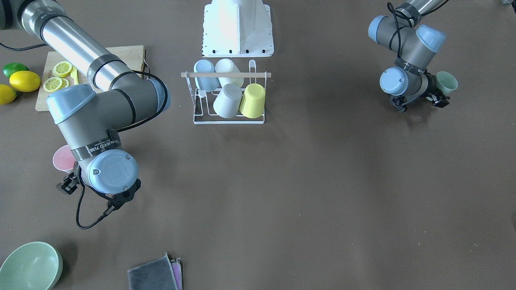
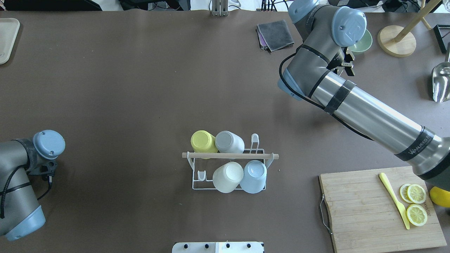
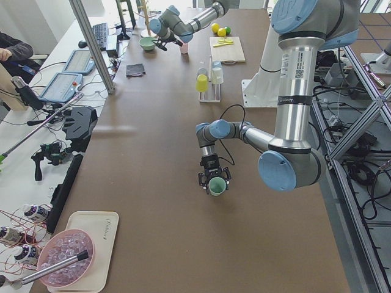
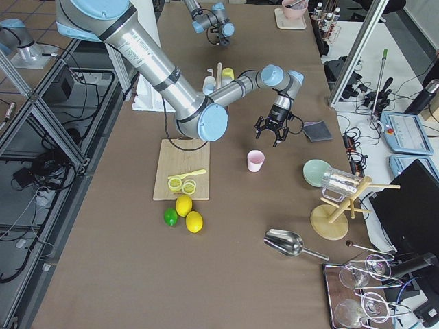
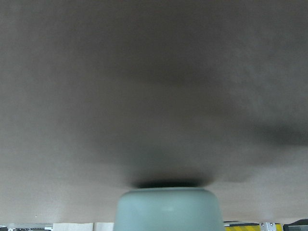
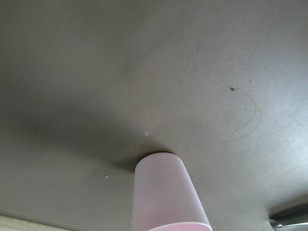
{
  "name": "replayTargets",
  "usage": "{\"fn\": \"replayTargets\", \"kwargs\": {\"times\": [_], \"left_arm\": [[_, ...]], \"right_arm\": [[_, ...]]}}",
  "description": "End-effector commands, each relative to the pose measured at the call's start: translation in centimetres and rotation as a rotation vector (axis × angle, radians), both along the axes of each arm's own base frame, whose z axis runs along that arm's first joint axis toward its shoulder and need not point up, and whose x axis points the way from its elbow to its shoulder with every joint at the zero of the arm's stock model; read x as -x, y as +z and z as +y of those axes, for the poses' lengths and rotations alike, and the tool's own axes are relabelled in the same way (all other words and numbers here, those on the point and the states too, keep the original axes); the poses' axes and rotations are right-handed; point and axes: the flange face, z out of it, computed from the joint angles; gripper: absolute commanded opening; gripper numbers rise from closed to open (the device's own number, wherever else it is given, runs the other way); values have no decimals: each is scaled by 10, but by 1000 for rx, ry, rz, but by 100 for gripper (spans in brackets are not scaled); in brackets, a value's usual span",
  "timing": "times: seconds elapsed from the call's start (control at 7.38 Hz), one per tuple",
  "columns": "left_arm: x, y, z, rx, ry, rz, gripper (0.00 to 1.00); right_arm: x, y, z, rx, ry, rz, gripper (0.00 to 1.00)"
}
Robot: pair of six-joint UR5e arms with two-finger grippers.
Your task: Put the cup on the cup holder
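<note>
The cup holder (image 1: 227, 119), a white wire rack with a wooden rod (image 2: 230, 155) across its top, stands mid-table. It carries a blue, a white, a grey and a yellow cup (image 1: 253, 100). My left gripper (image 3: 214, 183) has its fingers on either side of a pale green cup (image 1: 446, 82) but is open, and the cup stands on the table; the cup fills the bottom of the left wrist view (image 5: 168, 209). My right gripper (image 4: 274, 131) is open and empty above a pink cup (image 4: 255, 160). That cup stands upright on the table (image 6: 166, 192).
A wooden cutting board (image 2: 362, 207) holds lemon slices and a yellow knife, with whole lemons and a lime (image 1: 15, 69) beside it. A green bowl (image 1: 30, 266) and folded cloths (image 1: 155, 276) lie near the right arm. A wooden stand (image 2: 397, 40) and a metal scoop (image 2: 441, 80) sit further out.
</note>
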Motion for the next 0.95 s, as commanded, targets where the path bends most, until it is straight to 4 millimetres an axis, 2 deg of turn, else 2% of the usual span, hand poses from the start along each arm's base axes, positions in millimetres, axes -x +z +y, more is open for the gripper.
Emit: {"fn": "replayTargets", "kwargs": {"times": [0.0, 0.41, 0.54, 0.68, 0.81], "left_arm": [[4, 3, 0, 1, -4, -1, 98], [15, 11, 4, -6, -10, 9, 98], [15, 12, 4, -8, -12, 12, 98], [14, 11, 3, -10, -11, 12, 71], [16, 8, 1, -14, -17, 17, 32]], "right_arm": [[21, 12, 5, 22, -90, 25, 100], [41, 36, 19, 63, -133, 74, 100], [47, 33, 19, 41, -161, 110, 100], [51, 34, 20, 37, -191, 123, 100], [59, 36, 25, 15, -228, 153, 100]]}}
